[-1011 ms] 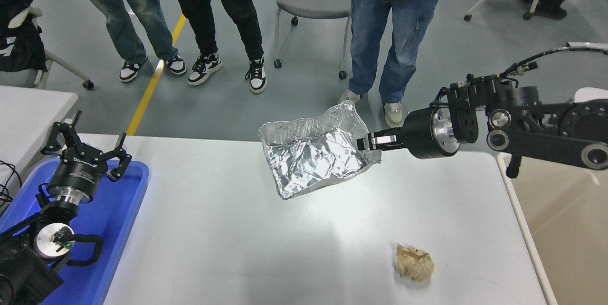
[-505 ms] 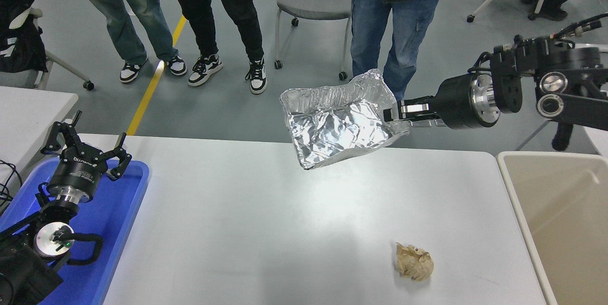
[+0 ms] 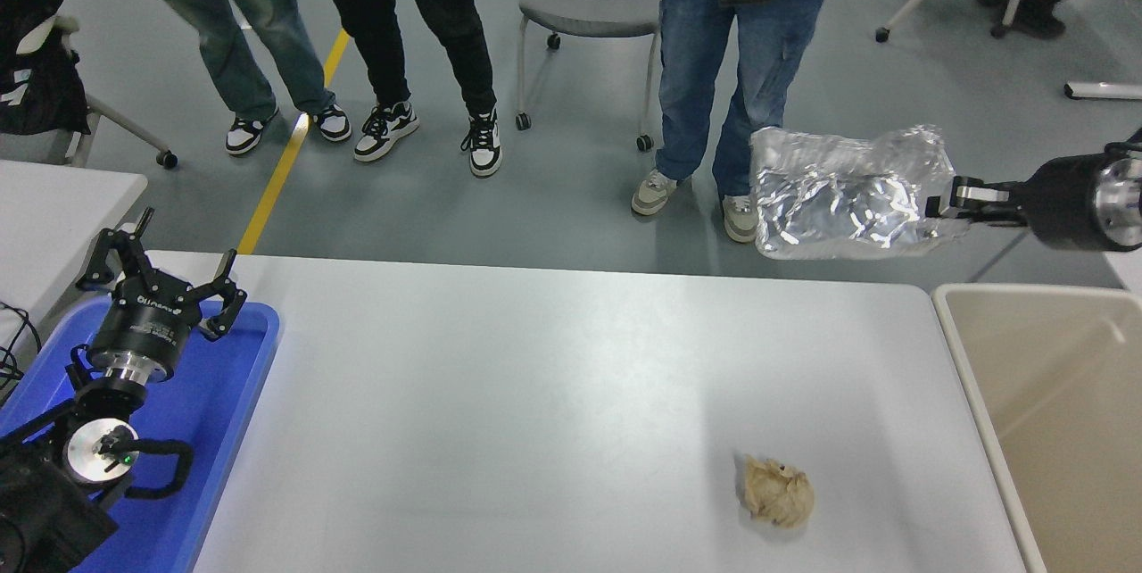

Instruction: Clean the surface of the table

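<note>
Below the raised tool [image 3: 947, 202], table surface [image 3: 553, 394].

We count one blue plastic tray [image 3: 239, 394] at the left edge, one beige bin [image 3: 1053, 394] at the right, one grey wheeled chair [image 3: 589, 6] behind, a yellow floor line [image 3: 285, 158], and three people [image 3: 740, 37] standing at the far side.

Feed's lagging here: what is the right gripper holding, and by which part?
The right gripper holds a crumpled foil tray, pinched at its right-hand rim, up in the air. The left gripper holds nothing.
</note>
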